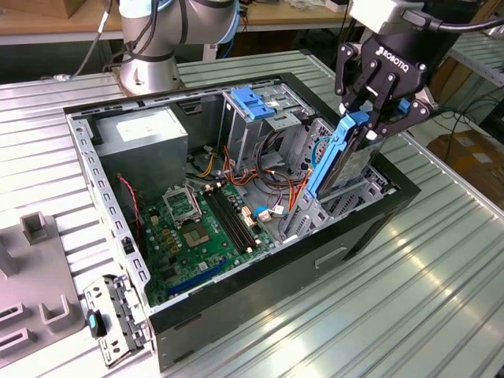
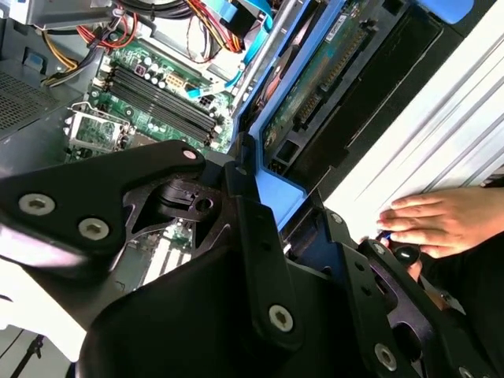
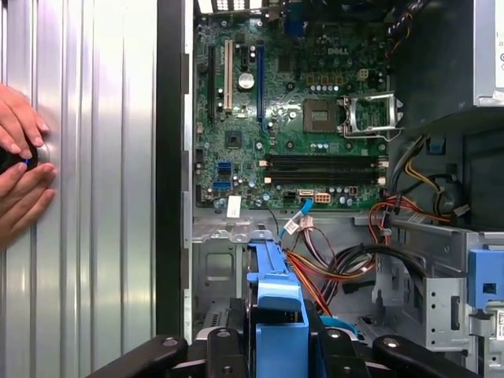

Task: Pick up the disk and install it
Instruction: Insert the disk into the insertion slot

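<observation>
In the exterior view my gripper (image 1: 376, 118) is shut on the top end of the disk (image 1: 340, 161). The disk is a grey drive in blue carrier rails, held upright and tilted. Its lower end reaches into the drive bay at the case's corner on the exterior view's right. In the second wrist view the disk's green circuit-board side (image 2: 315, 87) and blue rail (image 2: 272, 189) run away from my black fingers (image 2: 252, 228). The first wrist view has the blue carrier (image 3: 276, 291) pinched between the fingers, over the bay.
The open computer case (image 1: 236, 299) lies on a ribbed metal table. Inside are the motherboard (image 1: 197, 228), a grey power-supply box (image 1: 142, 138), a metal cage with a blue latch (image 1: 252, 101) and loose cables (image 3: 331, 268). A person's hands (image 3: 20, 165) rest on the table beside the case.
</observation>
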Controlling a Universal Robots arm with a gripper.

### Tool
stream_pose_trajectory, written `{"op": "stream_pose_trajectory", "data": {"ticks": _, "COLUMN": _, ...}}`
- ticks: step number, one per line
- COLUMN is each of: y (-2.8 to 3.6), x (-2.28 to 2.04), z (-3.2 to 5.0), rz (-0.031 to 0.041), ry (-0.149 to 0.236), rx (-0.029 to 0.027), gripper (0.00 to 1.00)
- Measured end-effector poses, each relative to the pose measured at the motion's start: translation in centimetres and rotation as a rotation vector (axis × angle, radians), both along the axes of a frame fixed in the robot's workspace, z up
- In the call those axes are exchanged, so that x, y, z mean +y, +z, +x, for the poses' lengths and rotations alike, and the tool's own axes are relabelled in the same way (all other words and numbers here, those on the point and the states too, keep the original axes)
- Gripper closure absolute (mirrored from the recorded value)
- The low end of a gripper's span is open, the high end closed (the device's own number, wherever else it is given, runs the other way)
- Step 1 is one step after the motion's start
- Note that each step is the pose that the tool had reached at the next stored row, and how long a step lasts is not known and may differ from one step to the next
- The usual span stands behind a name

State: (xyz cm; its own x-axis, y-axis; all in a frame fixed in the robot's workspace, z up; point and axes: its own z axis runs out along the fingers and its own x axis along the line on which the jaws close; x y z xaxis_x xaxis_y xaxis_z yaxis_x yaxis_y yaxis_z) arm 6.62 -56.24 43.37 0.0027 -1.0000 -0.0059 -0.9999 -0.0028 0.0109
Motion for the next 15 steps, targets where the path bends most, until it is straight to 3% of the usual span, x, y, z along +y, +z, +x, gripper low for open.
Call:
{"op": "stream_pose_trajectory", "data": {"ticks": 4, "y": -1.36, "x": -0.09, "z": 0.00, "rz": 0.0000, "ry": 0.000, "rx": 0.0000, "gripper": 0.63}}
{"op": "stream_pose_trajectory", "data": {"ticks": 15, "y": -3.99, "x": -0.33, "z": 0.00, "rz": 0.0001, "ry": 0.000, "rx": 0.0000, "gripper": 0.63}}
